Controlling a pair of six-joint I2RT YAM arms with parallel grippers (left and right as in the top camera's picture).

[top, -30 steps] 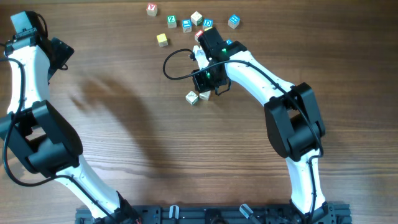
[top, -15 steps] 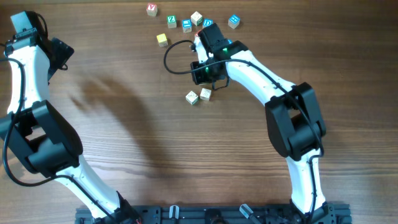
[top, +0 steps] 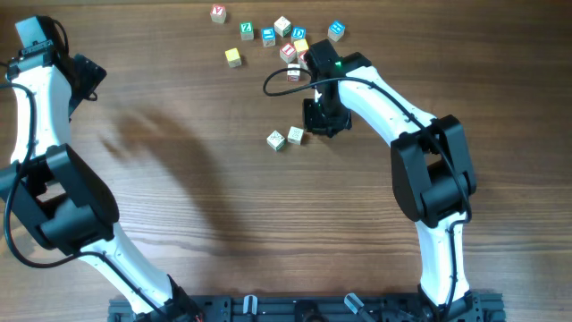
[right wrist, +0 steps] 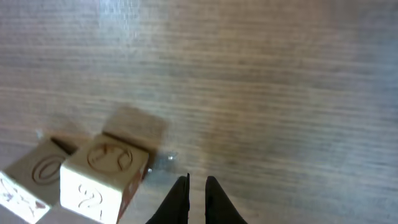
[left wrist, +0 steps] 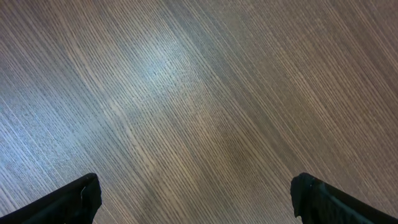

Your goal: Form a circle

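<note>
circle (top: 289, 51): not formed yet, as judged. approx. seven letter cubes (top: 282, 25) lie in a loose bunch at the far side of the counter (top: 179, 206), just beyond the right arm (top: 384, 94). the bunch reads as a rough arc w/ gaps, not a closed ring.

strays around it:
- yellow cube (top: 233, 57), left of the bunch, apart from it
- green cube (top: 247, 29), near the bunch on its left
- blue cube (top: 336, 30), right of the bunch
- two pale cubes (top: 276, 139), side by side, nearer the robot, well apart from the bunch

left to do, as judged: bring the cubes that are needed in toward the bunch, then even out the gaps so the ring closes.

right fingers (right wrist: 179, 202): pressed together, nothing pinched between them. tips sit low over the counter, near the pale cubes, which show at lower left in the right wrist view. a narrow strip of bare counter shows between tips and nearest cube, so no contact seen.

left fingers (left wrist: 74, 202): spread fully wide, holding nothing, over bare counter at the far left, well apart from all cubes.
</note>
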